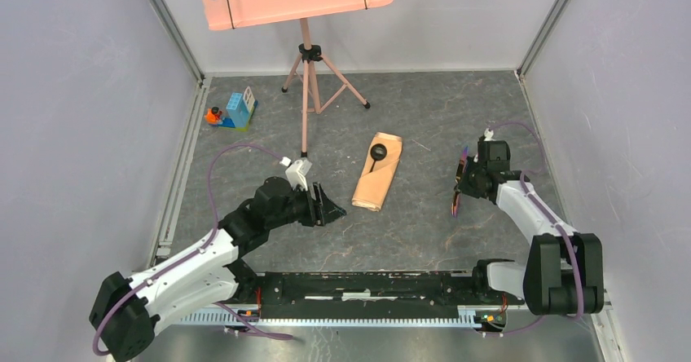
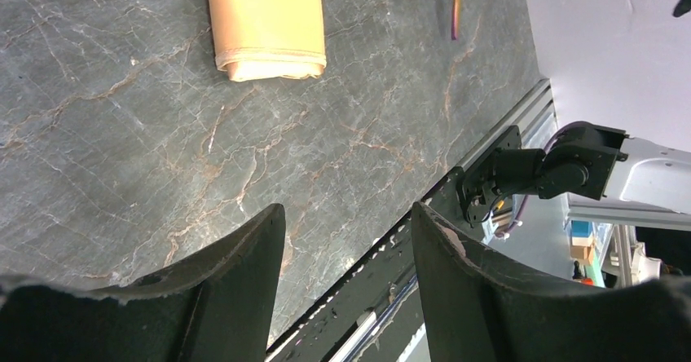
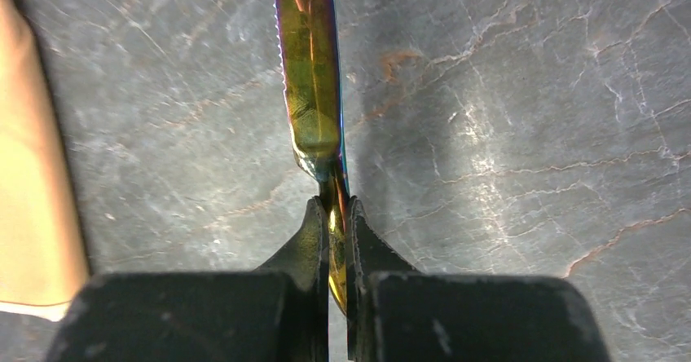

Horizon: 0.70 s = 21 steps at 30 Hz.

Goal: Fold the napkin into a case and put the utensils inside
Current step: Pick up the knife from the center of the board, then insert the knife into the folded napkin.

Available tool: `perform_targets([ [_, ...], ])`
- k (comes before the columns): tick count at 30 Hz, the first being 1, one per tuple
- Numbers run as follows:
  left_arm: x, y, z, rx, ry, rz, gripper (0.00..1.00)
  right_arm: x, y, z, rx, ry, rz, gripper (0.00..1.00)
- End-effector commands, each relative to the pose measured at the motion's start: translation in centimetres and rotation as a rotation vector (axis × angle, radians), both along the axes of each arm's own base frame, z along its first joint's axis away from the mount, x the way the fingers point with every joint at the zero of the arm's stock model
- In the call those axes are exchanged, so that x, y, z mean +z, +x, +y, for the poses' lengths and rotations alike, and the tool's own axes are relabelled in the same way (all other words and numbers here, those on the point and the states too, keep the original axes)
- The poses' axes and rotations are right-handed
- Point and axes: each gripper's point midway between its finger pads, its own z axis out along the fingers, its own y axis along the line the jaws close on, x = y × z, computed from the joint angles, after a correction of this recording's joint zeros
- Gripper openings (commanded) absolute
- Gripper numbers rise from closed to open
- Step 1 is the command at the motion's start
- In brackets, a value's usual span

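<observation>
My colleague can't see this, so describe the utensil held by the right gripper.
On the grey marbled table, look right of the folded peach cloth case to the right gripper. It pinches a slim iridescent gold-purple knife with a serrated edge; the other utensil, black and round-headed, rests on the case.

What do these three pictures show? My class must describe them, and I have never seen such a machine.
Two robot arms sit bolted to a table, each ending in a two-finger gripper. One picture looks down from above; the other two come from cameras on the wrists. On the table lies a folded peach napkin case with a black-headed utensil tucked in its top. The right gripper is shut on a shiny knife. The left gripper is open, empty. Behind stand a pink music stand and toy blocks.
</observation>
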Motion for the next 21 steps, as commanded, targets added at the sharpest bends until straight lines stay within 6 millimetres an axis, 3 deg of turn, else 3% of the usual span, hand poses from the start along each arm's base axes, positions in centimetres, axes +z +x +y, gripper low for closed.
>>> perform_targets([
  [1,0.4,0.4,-0.6,0.002,-0.035,0.001,0.65,3.3,2.5,0.8,-0.115,0.082,-0.123,0.0],
  [7,0.0,0.9,-1.4,-0.008,-0.042,0.023,0.65,5.3,4.3,2.6,-0.147,0.088,-0.143,0.0],
  [18,-3.1,1.5,-3.3,-0.033,-0.011,0.14,0.64,7.4,10.1,11.7,-0.118,0.161,-0.168,0.0],
  [21,-3.9,1.5,-3.8,-0.04,-0.011,0.163,0.62,7.4,12.3,13.3,-0.133,0.136,-0.165,0.0],
])
